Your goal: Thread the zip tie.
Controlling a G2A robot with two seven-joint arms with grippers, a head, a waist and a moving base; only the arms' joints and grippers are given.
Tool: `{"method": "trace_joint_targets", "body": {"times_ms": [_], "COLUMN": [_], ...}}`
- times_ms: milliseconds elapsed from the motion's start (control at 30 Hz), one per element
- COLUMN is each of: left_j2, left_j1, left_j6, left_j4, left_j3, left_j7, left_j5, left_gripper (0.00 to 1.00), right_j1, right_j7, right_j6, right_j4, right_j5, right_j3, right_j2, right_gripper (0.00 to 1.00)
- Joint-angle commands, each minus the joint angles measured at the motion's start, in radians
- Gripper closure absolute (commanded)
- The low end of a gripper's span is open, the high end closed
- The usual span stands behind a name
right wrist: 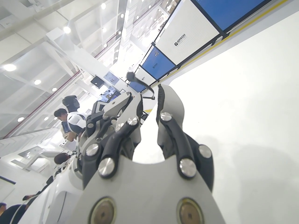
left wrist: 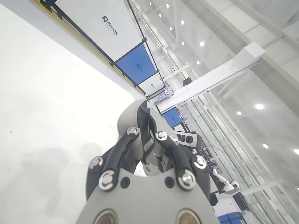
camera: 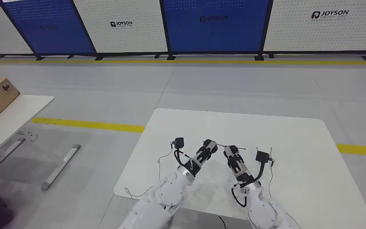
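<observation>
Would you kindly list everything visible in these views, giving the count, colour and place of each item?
White rectangular table: one, white, beneath both arms.
Thin black plastic zip tie: one, black, held in the tip of the left gripper, running across past the tip of the right gripper.
Smaller white side table: one, white, at the top view's left edge.
Brown cardboard box: one, brown, on the side table.
Perforated partition panels: at least four, alternating blue and white, along the floor's far side.
Yellow floor lines: two, yellow, one before the panels, one crossing by the main table.
Left gripper: one, grey and black, over the table's near middle.
Right gripper: one, grey and black, beside the left one.
</observation>
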Motion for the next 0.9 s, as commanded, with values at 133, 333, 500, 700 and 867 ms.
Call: {"method": "trace_joint_targets", "body": {"times_ms": [133, 333, 500, 700, 867], "left_j2": [-0.001, -0.002, -0.002, -0.002, -0.001], "left_j1": [0.002, 0.004, 0.005, 0.009, 0.014], "left_j6": [-0.004, -0.007, -0.008, -0.014, -0.018], "left_j4": [0.001, -0.001, -0.003, -0.008, -0.011], "left_j3": [0.003, 0.003, 0.002, 0.0, -0.002], "left_j7": [0.003, 0.008, 0.006, -0.001, -0.004], "left_j5": [0.01, 0.013, 0.012, 0.015, 0.018], "left_gripper": [1.0, 1.0, 1.0, 1.0, 1.0], "right_j1": [-0.005, -0.007, -0.003, 0.011, 0.028], "right_j7": [-0.009, -0.013, -0.015, 0.012, 0.047], "right_j6": [0.0, 0.0, 0.0, 0.0, 0.0], "right_j4": [-0.007, -0.01, -0.007, 0.002, 0.012], "right_j5": [0.01, 0.018, 0.02, 0.025, 0.051], "right_j3": [0.005, 0.004, 0.001, -0.01, -0.016], "right_j2": [0.005, 0.008, 0.01, 0.01, 0.011], "right_gripper": [0.89, 1.0, 1.0, 1.0, 1.0]}}
